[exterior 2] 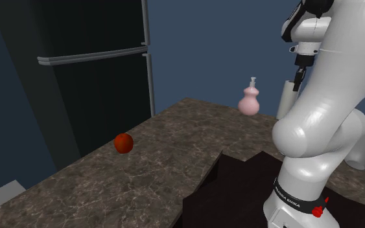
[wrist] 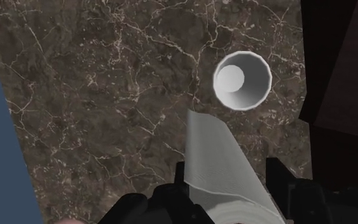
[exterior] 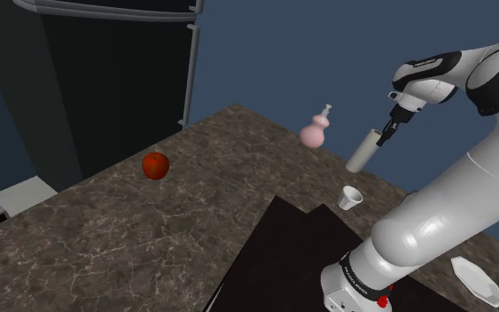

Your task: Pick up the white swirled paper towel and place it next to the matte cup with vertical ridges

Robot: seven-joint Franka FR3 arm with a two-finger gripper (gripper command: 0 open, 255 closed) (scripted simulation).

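One paper towel roll (exterior: 361,152), pale and finely lined, hung tilted over the far right of the counter (exterior: 105,239), near the cup (exterior: 351,197), with the gripper (exterior: 385,133) closed on its upper end; it looked light, soft and easily crushed, so a gentle clasp across that end, one finger on either side, seemed the right hold. Counted left to right in the shoulder view, there were one red apple (exterior: 155,165), one pink bottle (exterior: 316,131), that one roll, one white cup and one white dish (exterior: 475,279).

Bare counter (exterior: 105,239) on three sides of cup (exterior: 351,197); dark mat (exterior: 283,257) near the fourth; pink bottle (exterior: 316,130) near; red apple (exterior: 155,165) well apart.
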